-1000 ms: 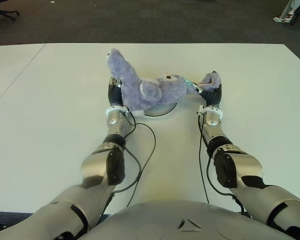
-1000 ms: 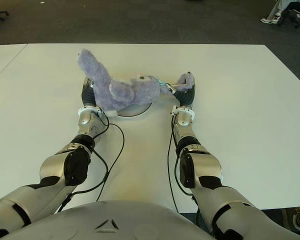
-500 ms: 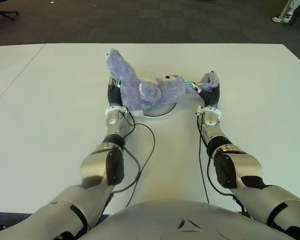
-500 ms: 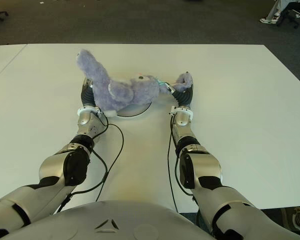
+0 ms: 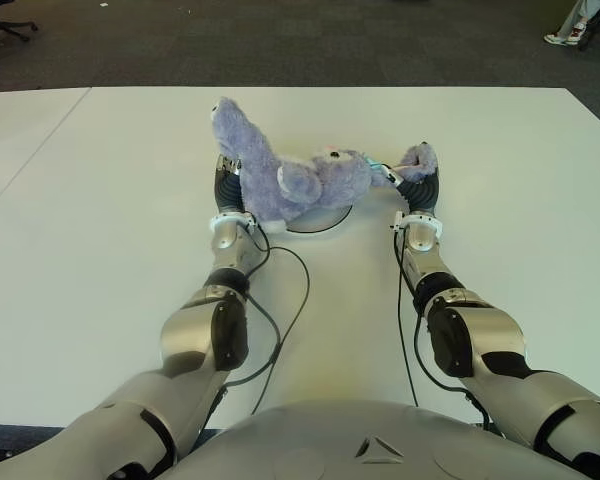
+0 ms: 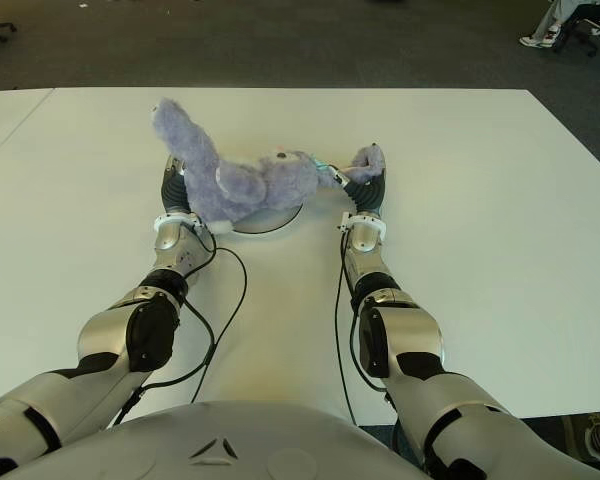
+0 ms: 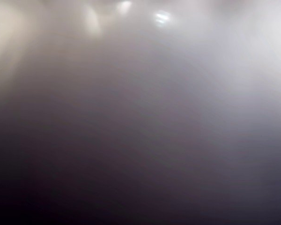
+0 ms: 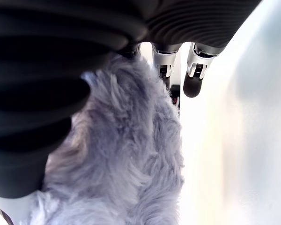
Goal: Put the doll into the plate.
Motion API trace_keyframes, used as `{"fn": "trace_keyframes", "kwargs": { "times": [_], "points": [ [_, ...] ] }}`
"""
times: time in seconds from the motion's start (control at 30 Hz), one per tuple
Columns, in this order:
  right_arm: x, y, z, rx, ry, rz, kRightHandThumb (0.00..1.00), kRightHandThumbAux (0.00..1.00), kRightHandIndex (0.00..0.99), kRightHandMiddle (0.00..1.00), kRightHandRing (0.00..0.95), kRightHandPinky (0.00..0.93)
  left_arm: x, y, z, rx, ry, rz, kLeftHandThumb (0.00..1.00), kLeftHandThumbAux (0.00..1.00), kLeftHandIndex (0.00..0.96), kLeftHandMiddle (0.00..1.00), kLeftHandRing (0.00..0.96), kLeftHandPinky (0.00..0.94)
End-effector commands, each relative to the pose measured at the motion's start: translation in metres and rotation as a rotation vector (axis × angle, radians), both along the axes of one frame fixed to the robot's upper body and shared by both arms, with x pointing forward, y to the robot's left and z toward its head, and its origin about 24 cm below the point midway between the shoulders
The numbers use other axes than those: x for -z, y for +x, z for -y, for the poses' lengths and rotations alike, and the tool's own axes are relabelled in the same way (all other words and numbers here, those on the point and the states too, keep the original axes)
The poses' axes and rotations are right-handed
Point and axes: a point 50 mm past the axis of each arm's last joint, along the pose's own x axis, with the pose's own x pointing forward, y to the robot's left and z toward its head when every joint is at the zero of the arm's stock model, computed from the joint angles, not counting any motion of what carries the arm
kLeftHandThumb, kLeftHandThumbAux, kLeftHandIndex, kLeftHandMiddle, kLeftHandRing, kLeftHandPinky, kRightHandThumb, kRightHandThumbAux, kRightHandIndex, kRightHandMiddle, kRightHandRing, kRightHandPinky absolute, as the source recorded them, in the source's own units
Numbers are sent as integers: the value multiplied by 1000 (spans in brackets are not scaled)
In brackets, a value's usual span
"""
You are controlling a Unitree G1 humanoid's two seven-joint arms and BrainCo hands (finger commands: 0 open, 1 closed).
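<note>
A purple plush doll [image 5: 305,180] hangs stretched between my two hands, its body low over a round grey plate [image 5: 327,220] in the middle of the white table [image 5: 110,200]. My left hand [image 5: 227,186] grips the doll's left side, where one plush limb sticks up; fur pressed against the lens blocks the left wrist view. My right hand [image 5: 420,183] holds the doll's other limb to the right of the plate. In the right wrist view that furry limb [image 8: 126,159] fills the palm, with two fingertips [image 8: 193,86] showing beyond it.
Black cables [image 5: 290,300] run along both forearms over the table in front of me. Dark carpet [image 5: 310,40] lies beyond the far table edge. A second white table [image 5: 10,130] adjoins on the left. A seated person's feet [image 5: 565,38] show at the far right.
The right hand has drawn a little inward with the doll's limb. The doll's body has stayed at the same height over the plate. The left hand has barely moved.
</note>
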Motion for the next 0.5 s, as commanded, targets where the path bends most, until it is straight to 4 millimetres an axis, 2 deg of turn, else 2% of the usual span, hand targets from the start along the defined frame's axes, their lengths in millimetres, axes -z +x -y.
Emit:
{"fn": "trace_keyframes", "kwargs": {
  "times": [0.03,0.5],
  "points": [
    [103,-87,-12,-22,56,-491,0,759,74,55,47,65,92,-86,2,-21,-108,-427,0,529,25,36,13,3],
    [103,-87,-11,-19,92,-495,0,794,80,72,58,68,92,-86,3,-16,-103,-429,0,539,26,36,13,0]
  ]
}}
